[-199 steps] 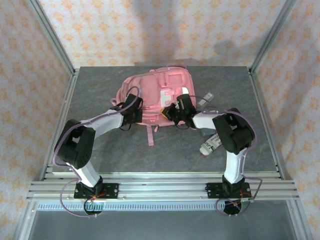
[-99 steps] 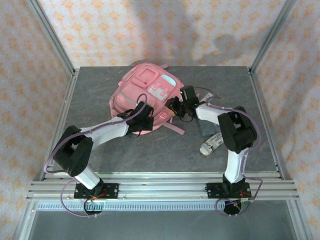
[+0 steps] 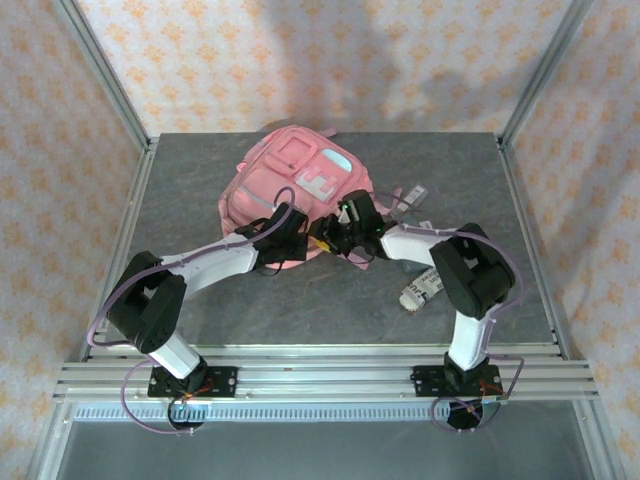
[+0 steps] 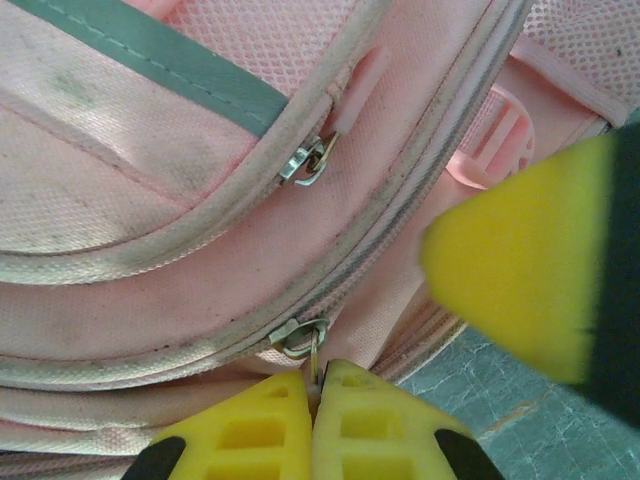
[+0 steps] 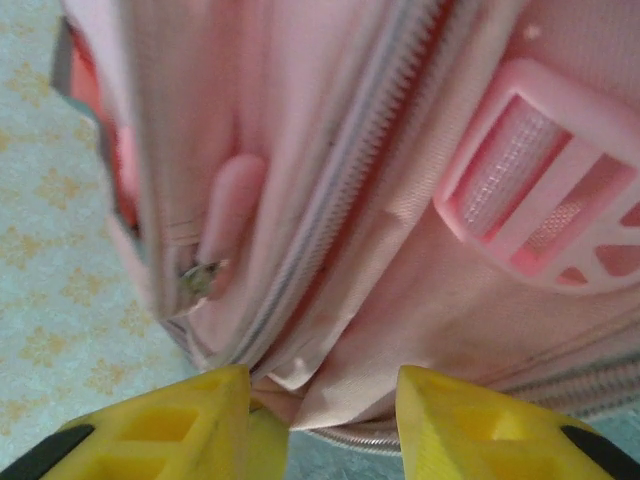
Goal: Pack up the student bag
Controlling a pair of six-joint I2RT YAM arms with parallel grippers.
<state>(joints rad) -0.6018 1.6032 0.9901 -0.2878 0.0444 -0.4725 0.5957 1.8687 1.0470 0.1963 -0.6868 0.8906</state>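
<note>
The student bag (image 3: 290, 182) is a large pink backpack lying at the back middle of the table, its blue and white patch facing up. At the bag's near edge, my left gripper (image 3: 292, 240) is shut on a metal zip pull (image 4: 316, 352) of the long zip, with the fingertips (image 4: 270, 415) pressed together. My right gripper (image 3: 330, 235) is just to its right at the same edge. It stands open, and a fold of the pink fabric (image 5: 330, 370) lies loose between its yellow fingers (image 5: 215, 405). One blurred right finger (image 4: 520, 270) shows in the left wrist view.
A newsprint-patterned item (image 3: 422, 288) and a dark flat item (image 3: 415, 255) lie on the grey table right of the bag. A small white item (image 3: 415, 195) sits behind them. Metal frame posts (image 3: 120, 110) stand at the table's corners.
The bag has turned and shifted left. My left gripper moved right along its near edge, still shut. My right gripper opened and moved left to the bag's near edge.
</note>
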